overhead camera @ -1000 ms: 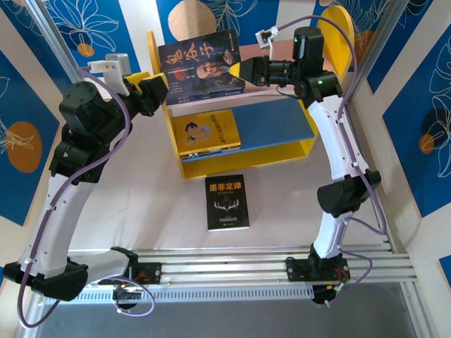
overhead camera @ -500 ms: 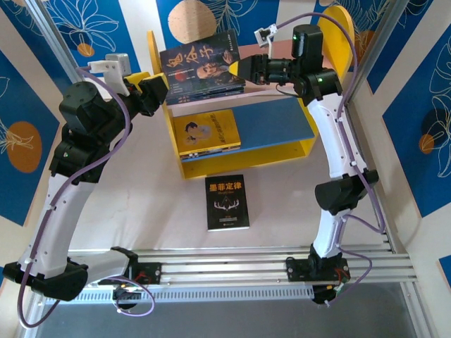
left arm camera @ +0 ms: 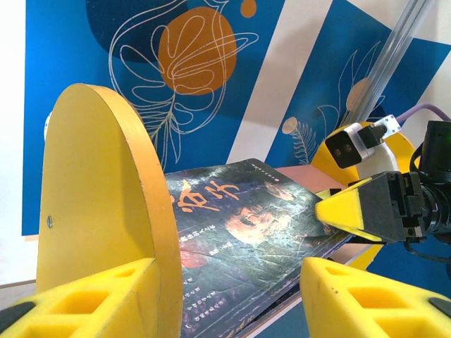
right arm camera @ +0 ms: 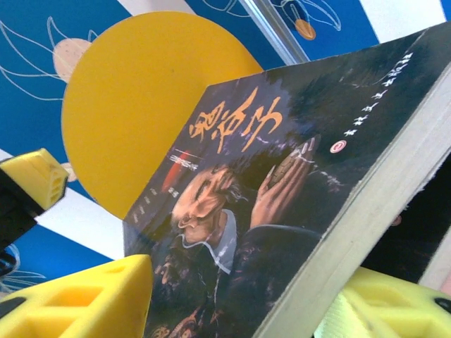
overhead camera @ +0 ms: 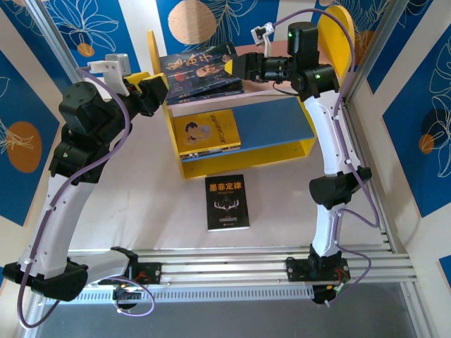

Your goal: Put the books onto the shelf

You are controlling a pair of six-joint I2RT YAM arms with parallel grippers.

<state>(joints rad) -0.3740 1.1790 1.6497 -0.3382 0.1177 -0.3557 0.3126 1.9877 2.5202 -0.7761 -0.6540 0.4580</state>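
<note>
Overhead hid both gaps from you, but wrist views showed the right gripper (right arm camera: 246, 282) parted astride the portrait book (right arm camera: 282, 155) on the shelf's (overhead camera: 282, 116) upper level, the left gripper (left arm camera: 229, 271) open, empty.

Robot lab bench cell, set up as a staged test enclosure.

The left arm (overhead camera: 63, 204) and right arm (overhead camera: 335, 155) are bolted to aluminium extrusion rails (overhead camera: 282, 264) at the table's near edge, and purple cables (overhead camera: 120, 113) run exposed along the links. Metal frame posts (overhead camera: 373, 49) box in the work area. Printed backdrop panels (overhead camera: 91, 24) stand at the back and sides, blue and white with orange discs and line-drawn leaves. The pale cloth tabletop (overhead camera: 141, 190) carries a painted shelf (overhead camera: 310, 144) as a prop.
</note>
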